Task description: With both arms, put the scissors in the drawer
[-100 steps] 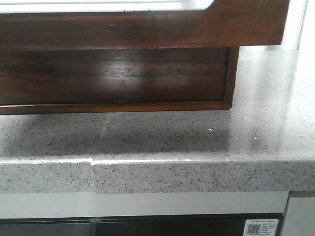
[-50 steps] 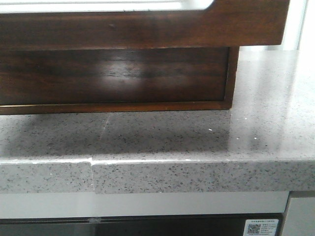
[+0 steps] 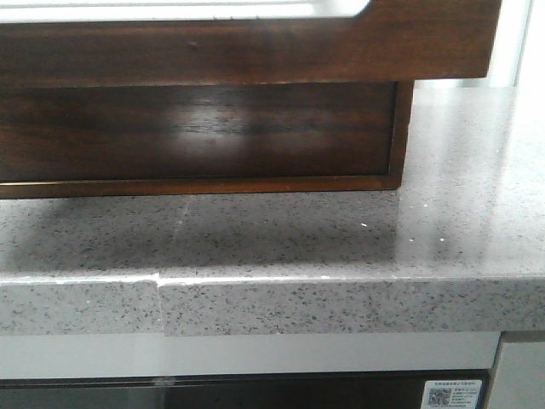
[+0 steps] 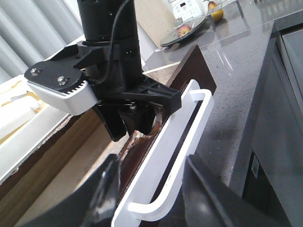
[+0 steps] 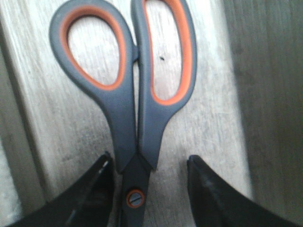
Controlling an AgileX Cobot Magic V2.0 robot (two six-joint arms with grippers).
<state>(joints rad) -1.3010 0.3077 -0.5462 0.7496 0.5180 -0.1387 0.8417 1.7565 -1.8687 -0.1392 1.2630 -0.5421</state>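
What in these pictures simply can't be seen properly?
1. Scissors blades: right wrist view, cut off by the bottom edge just past the pivot.
2. Drawer inside: front view, hidden behind its own front; no arm shows there.
3. Left gripper grip: left wrist view, fingers blurred and cropped, so whether they pinch the drawer front is unclear.

Dark brown glossy drawer (image 3: 196, 132) on grey speckled countertop (image 3: 341, 247); scissors (image 5: 137, 94) w/ grey handles, orange loop linings, on pale wood-grain floor; white handle (image 4: 165, 161), black grippers (image 4: 150, 191) (image 5: 149, 189).
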